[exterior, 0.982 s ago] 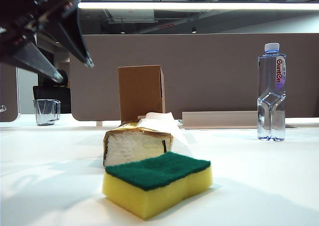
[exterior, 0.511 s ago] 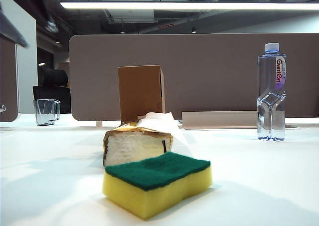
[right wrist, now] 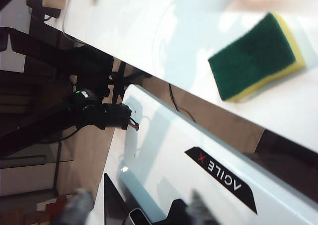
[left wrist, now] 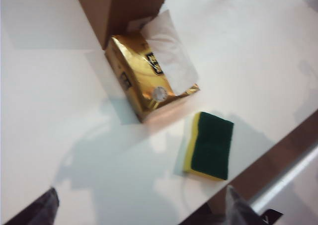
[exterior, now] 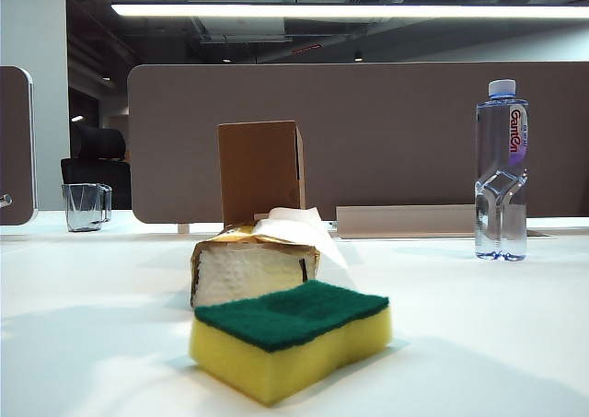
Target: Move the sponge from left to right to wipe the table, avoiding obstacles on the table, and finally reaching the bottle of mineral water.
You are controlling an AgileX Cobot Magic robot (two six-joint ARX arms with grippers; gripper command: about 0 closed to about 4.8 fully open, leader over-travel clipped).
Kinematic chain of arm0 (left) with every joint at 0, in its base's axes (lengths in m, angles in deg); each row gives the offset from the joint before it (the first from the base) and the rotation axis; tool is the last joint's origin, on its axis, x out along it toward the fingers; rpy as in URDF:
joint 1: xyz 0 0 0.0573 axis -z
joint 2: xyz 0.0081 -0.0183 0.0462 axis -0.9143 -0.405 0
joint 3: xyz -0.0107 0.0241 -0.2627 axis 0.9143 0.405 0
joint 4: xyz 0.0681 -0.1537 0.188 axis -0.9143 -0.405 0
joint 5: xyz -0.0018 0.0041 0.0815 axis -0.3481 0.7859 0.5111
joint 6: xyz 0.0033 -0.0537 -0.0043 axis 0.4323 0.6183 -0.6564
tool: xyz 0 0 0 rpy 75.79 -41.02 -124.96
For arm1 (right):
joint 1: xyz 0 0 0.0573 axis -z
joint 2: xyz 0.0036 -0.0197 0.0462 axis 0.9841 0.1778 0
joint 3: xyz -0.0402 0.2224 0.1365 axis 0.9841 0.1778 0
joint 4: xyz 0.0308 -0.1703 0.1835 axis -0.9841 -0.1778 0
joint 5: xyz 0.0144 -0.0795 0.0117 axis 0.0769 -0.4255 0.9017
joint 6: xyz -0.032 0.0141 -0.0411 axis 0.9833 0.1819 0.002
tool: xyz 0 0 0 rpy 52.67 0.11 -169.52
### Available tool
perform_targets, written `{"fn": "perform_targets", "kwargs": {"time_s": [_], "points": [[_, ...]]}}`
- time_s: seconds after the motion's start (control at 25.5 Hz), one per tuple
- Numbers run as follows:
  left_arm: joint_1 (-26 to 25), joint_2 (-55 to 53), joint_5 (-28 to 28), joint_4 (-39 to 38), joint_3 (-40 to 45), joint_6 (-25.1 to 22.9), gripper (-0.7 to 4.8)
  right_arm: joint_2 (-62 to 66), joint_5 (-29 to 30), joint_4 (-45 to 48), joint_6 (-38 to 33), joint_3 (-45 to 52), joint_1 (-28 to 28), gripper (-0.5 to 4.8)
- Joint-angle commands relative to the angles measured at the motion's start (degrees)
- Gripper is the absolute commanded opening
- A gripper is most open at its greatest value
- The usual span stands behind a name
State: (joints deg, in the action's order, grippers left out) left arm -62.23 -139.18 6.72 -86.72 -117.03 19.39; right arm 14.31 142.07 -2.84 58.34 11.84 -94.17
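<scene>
On table [exterior: 515,343]: sponge [exterior: 290,337] untouched before tissues [exterior: 253,265], bottle [exterior: 502,168] far right. Left gripper [left wrist: 139,205] spread above; right gripper [right wrist: 134,207] parted (off-table). Wiping unstarted.

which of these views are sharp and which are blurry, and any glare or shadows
Exterior view: sharp, with a bright ceiling strip light and a soft shadow right of the sponge. Left wrist view: slightly soft, glare on the gold tissue pack; the left gripper fingertips are blurred. Right wrist view: the sponge is fairly crisp, the right gripper fingertips smeared.
</scene>
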Motion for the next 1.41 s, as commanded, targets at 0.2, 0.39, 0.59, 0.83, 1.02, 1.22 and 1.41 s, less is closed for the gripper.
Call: {"fn": "perform_targets", "kwargs": {"time_s": [0.2, 0.39, 0.59, 0.83, 1.02, 1.22, 1.41], "points": [[0.0, 4.24, -1.77, -3.5, -0.24, 0.94, 4.4, -0.07, 0.31, -2.67, -0.02, -0.13, 0.0, 2.98], [0.0, 6.95, -4.28, -4.5, -0.24, 0.92, 4.39, -0.07, 0.11, -3.5, -1.11, 1.01, 0.0, 2.99], [0.0, 9.57, -7.74, -7.21, -0.24, 0.9, 4.39, -0.55, 0.09, -2.56, -1.36, 6.29, 0.0, 3.08], [0.0, 10.62, -7.74, -9.81, -0.24, 0.9, 4.39, -0.72, 0.31, 2.62, -4.04, 11.32, -0.11, 3.44], [0.0, 10.97, -7.89, -11.1, -0.24, 0.87, 4.39, -0.7, -2.8, 8.96, -7.52, 14.8, -3.26, 3.44], [0.0, 11.04, -7.89, -11.47, -0.24, 0.9, 4.39, -0.11, -6.93, 16.11, -12.41, 17.81, -8.79, 3.55], [0.0, 11.23, -7.87, -12.31, -0.24, 0.87, 4.39, 3.89, -10.43, 20.13, -13.07, 18.12, -12.17, 3.93]]}}
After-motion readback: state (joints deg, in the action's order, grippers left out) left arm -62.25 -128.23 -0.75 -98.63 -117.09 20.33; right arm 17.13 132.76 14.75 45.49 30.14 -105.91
